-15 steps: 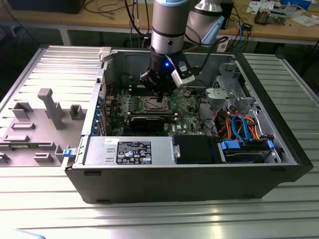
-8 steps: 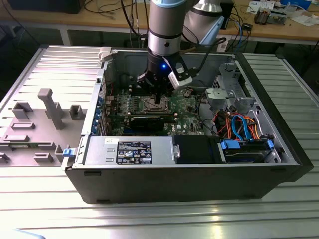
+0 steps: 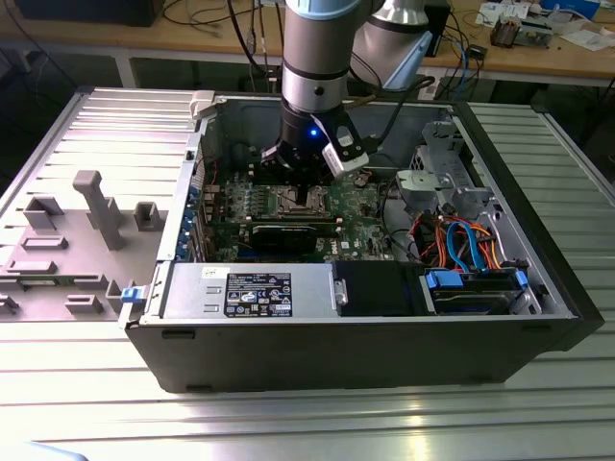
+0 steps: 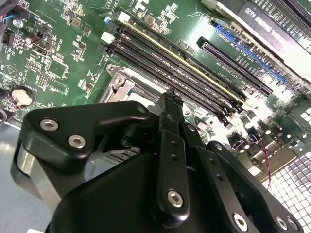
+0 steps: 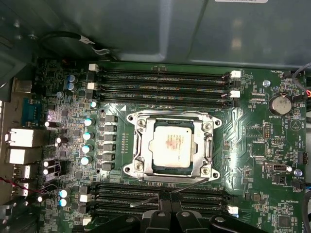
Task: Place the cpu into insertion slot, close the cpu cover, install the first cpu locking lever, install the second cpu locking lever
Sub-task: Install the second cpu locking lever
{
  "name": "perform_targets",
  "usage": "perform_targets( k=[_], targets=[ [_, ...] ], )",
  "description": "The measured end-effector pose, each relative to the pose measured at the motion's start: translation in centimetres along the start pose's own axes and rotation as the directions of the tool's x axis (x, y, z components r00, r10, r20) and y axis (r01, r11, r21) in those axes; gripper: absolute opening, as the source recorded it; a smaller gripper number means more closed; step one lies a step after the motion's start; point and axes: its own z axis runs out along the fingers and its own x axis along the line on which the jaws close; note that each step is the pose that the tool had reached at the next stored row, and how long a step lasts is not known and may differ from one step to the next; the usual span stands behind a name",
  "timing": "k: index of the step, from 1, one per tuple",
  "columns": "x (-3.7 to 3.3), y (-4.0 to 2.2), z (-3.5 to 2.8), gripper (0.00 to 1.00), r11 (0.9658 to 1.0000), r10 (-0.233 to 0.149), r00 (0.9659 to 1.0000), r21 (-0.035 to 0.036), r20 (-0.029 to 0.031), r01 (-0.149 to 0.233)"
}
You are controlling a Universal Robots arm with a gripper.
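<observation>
- ribbed metal table runs across the foreground of the exterior view, pale and shiny with glare
- an open black computer case lies on it, with a labelled silver power supply along the near wall and orange and blue cables toward the exterior view's right
- a grey plastic fixture with upright posts stands on the table at the exterior view's left
- inside the case, the green circuit board carries the insertion slot, between rows of long black memory slots
- the cpu sits in the slot, and the cpu cover lies flat around it
- the tool hovers just beside the slot's edge, its black fingers pressed together on nothing, near a thin metal lever
- behind, a wooden workbench with wires
</observation>
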Motion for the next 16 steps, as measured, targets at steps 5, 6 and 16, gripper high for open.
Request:
perform_targets(
  k=[5, 6, 16],
  targets=[
    [0.00, -0.12, 0.01, 0.11, 1.0000, 0.000, 1.0000, -0.0002, 0.0000, 0.000],
    [0.01, -0.21, 0.01, 0.11, 1.0000, 0.000, 1.0000, -0.0003, 0.0000, 0.000],
    [0.03, -0.42, 0.01, 0.11, 1.0000, 0.000, 1.0000, -0.0018, 0.0001, 0.000]
  ],
)
